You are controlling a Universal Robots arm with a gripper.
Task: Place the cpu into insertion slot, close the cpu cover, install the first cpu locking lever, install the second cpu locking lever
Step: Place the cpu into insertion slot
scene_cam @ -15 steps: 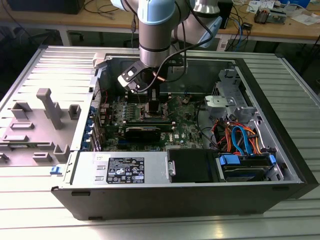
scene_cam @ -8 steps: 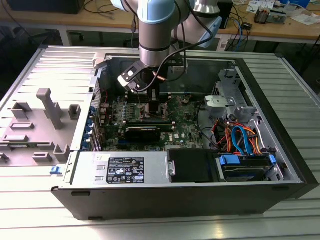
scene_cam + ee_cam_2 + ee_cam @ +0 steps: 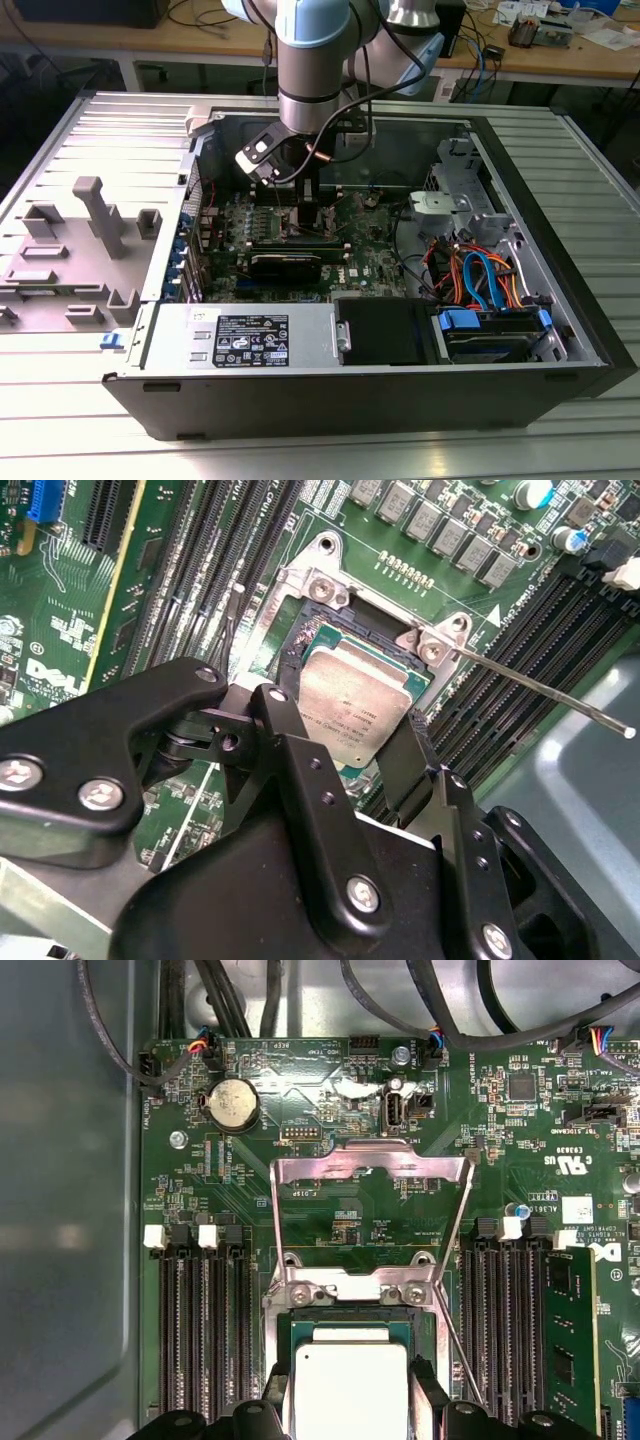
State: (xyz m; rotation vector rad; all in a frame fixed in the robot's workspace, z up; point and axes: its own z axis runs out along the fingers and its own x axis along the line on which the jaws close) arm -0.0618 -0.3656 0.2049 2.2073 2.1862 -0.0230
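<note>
Tower case [image 3: 400,395] lies open on its side on the ribbed metal table [image 3: 80,440], so the green motherboard [image 3: 368,262] faces up and can be reached from above. The robot arm [image 3: 310,60] drops straight into the opening, the gripper [image 3: 300,195] low over the board near its back edge.

In the first wrist view the cpu cover [image 3: 370,1165] is swung fully back and lies over the board beyond the socket, its big window showing circuitry through it; that leaves the insertion slot [image 3: 345,1312] uncovered. The cpu [image 3: 350,1385] is right at the slot, square to it. The black fingers [image 3: 428,1405] are drawn in narrow, one against each of two opposite edges, pinching the chip, which I judge keeps it level over the contacts. Whether it is fully seated I cannot tell.

The exterior view gives the approach but hides the socket behind the wrist; the first wrist view shows the alignment from overhead, with memory slots [image 3: 200,1340] flanking both sides. The second wrist view comes in at a slant; there the gripper [image 3: 345,725] straddles the cpu [image 3: 350,705], and a thin locking lever [image 3: 540,685] sticks out unlatched, swung clear of the socket.
</note>
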